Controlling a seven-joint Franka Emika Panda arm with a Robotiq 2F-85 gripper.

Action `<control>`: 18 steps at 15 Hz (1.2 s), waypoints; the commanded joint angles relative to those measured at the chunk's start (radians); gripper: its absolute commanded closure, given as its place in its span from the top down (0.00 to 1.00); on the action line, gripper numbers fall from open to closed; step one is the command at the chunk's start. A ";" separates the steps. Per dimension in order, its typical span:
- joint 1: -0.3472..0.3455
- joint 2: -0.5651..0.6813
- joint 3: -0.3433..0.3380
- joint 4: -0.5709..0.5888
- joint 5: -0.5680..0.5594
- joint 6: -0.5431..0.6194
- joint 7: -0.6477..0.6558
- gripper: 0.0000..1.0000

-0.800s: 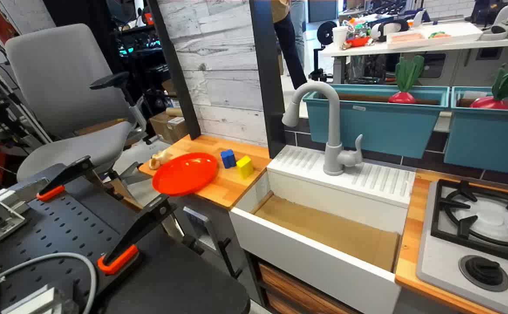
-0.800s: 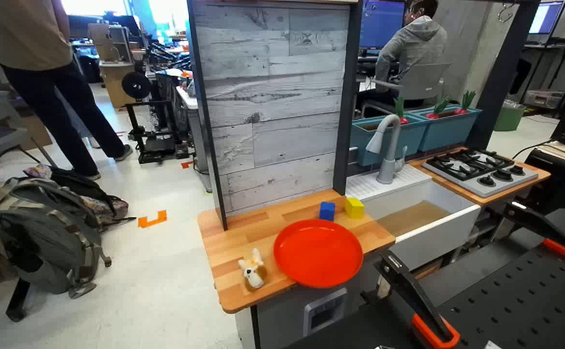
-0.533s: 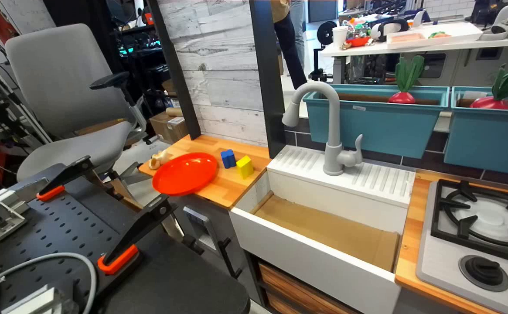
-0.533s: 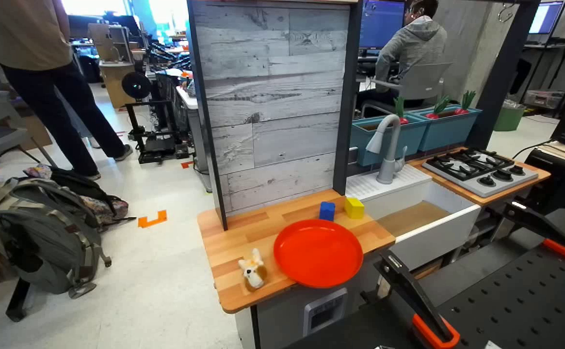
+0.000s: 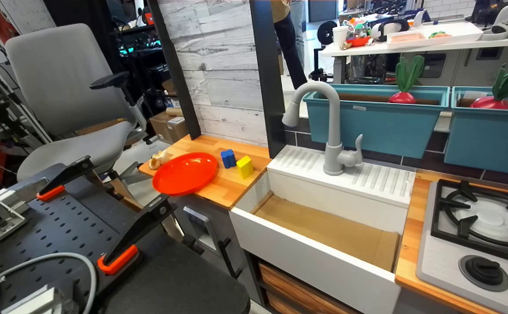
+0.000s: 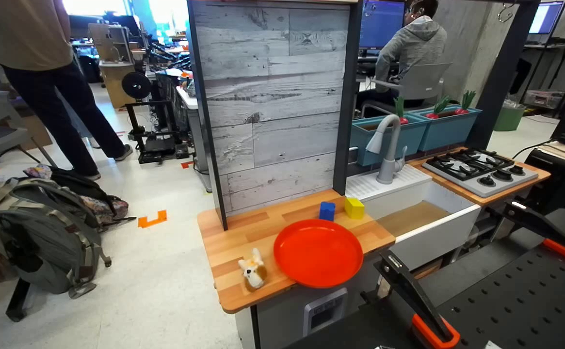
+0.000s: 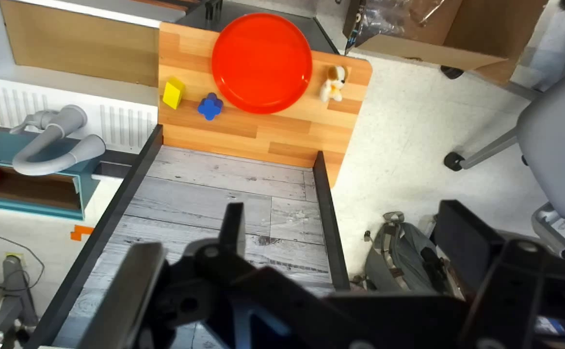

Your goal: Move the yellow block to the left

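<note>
The small yellow block [image 5: 245, 167] sits on the wooden counter [image 5: 225, 189], near the edge beside the sink. It also shows in an exterior view [image 6: 354, 208] and at the upper left of the wrist view [image 7: 173, 92]. A blue block [image 6: 327, 211] sits just beside it, apart from it, and the orange-red plate [image 6: 318, 253] lies in front of the blue one. My gripper [image 7: 341, 211] shows only in the wrist view, with its fingers wide apart and nothing between them. It is away from the yellow block, which lies outside the fingers. The gripper is out of view in both exterior views.
A small plush dog [image 6: 253, 272] sits beside the plate. A white sink [image 5: 315, 257] with a grey faucet [image 5: 334, 122] adjoins the counter. An upright wood-look panel [image 6: 277, 97] with dark posts stands behind it. A stove [image 5: 476, 226] lies beyond the sink.
</note>
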State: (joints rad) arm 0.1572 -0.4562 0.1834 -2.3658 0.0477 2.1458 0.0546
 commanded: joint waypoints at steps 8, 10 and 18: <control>-0.026 0.392 -0.028 0.048 -0.007 0.284 0.000 1.00; -0.033 0.452 -0.040 0.052 -0.008 0.318 -0.007 1.00; -0.113 0.697 -0.123 0.121 0.043 0.499 -0.023 1.00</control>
State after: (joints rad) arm 0.0711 0.1366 0.0779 -2.3057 0.0505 2.5903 0.0529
